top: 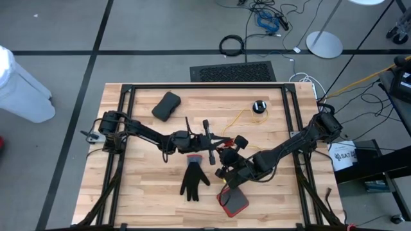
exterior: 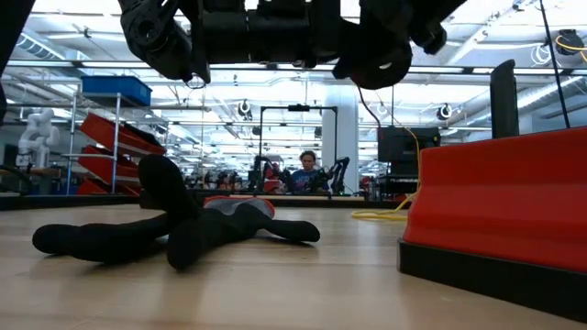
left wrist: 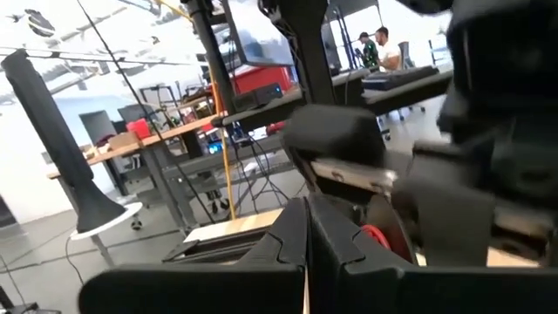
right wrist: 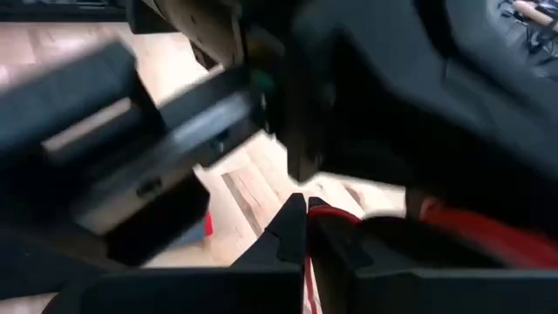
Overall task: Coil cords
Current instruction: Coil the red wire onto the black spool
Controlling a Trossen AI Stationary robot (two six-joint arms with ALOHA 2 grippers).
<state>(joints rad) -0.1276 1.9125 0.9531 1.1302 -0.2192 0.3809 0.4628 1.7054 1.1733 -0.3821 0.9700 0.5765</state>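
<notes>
Over the middle of the wooden surface [top: 154, 186] the two arms meet. Left fingers [top: 212, 142] are pressed together, tips almost touching the right arm's head; whether they pinch the cord cannot be told. Just below them lies a black glove [top: 193, 179], and well off beyond the left arm sits a dark pouch [top: 167, 106]. Right fingers [top: 223, 168] are likewise pressed together, just beside the left ones, with something red at their tips in the wrist view. A yellow cord [top: 239, 119] runs from near both fingers away to a black puck [top: 259, 106]. Near the right fingers rests a red-and-black case [top: 233, 201].
</notes>
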